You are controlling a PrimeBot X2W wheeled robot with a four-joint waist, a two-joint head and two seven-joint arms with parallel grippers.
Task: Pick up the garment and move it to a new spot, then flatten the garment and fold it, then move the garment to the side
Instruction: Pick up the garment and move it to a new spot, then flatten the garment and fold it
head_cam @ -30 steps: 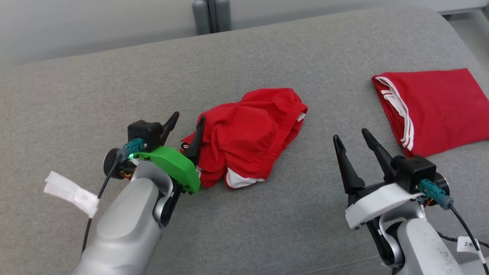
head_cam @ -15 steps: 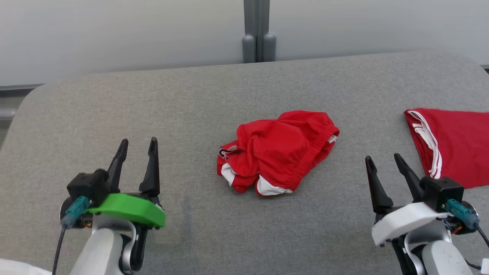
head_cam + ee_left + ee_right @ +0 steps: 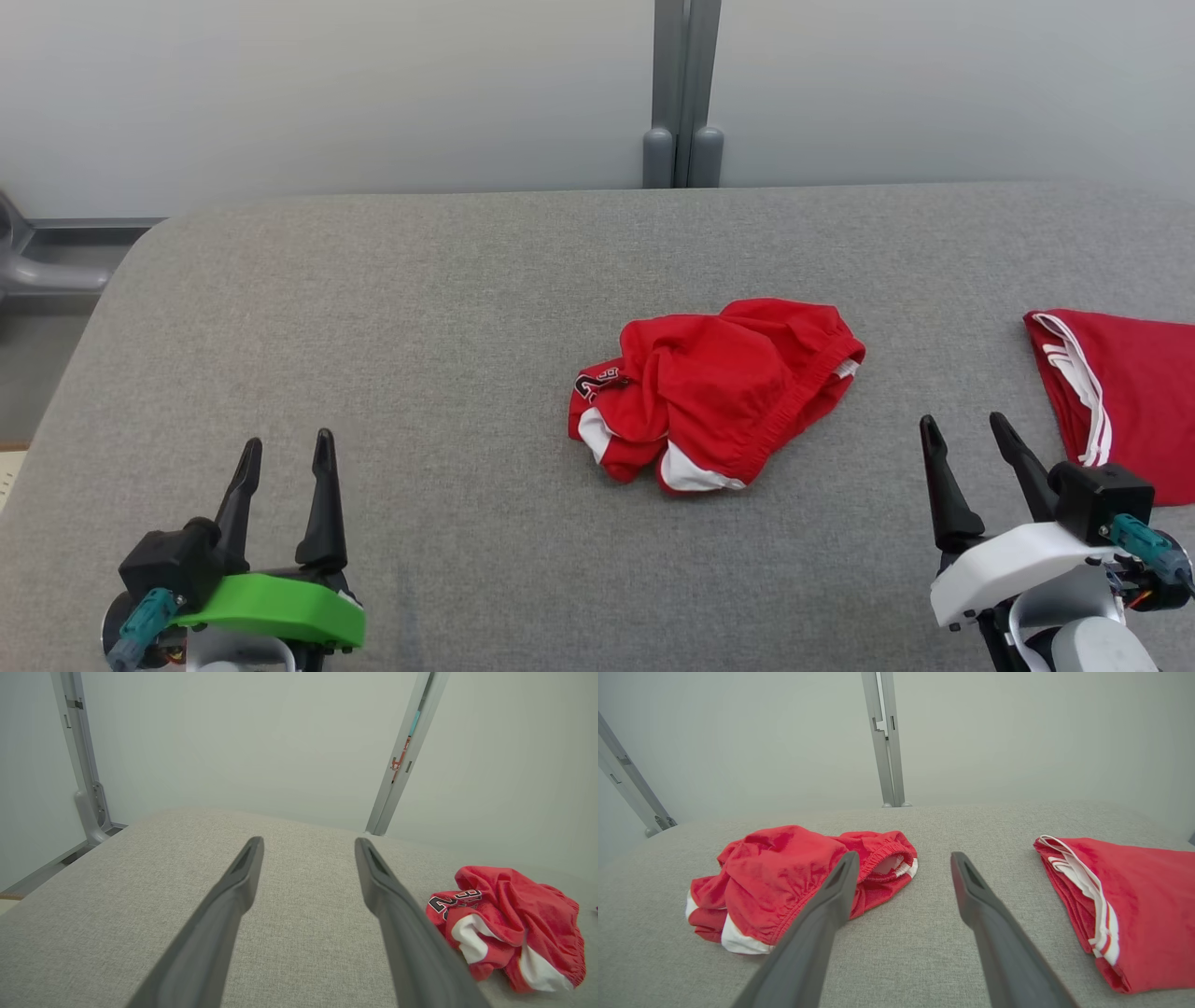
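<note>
garment [image 3: 714,392]: red shorts with white trim, crumpled in a loose heap near the middle of the surface, a little right of centre in the head view
garment details: the gathered elastic waistband curves along the right and near side; a black-and-white number print shows at the left end; two white patches sit on the near edge
garment contact: it lies on the surface, well apart from both grippers
right gripper [image 3: 962,420]: white-shelled, at the lower right of the head view, fingers pointing away from the robot; jaws apart with bare grey fabric between them; it stands between the garment and the folded cloth, touching neither
left gripper [image 3: 288,439]: green-shelled, at the lower left of the head view, fingers pointing away from the robot; jaws apart over bare fabric; the garment is far off to its right
folded cloth [image 3: 1130,392]: a second red piece with white stripes along its left edge, folded flat at the right side of the surface and cut off by the edge of the head view
surface [image 3: 420,327]: grey woven padding with a rounded far-left corner
wall [image 3: 327,93]: pale and plain, behind the far edge
post [image 3: 681,93]: grey upright against the wall, behind the middle of the far edge
</note>
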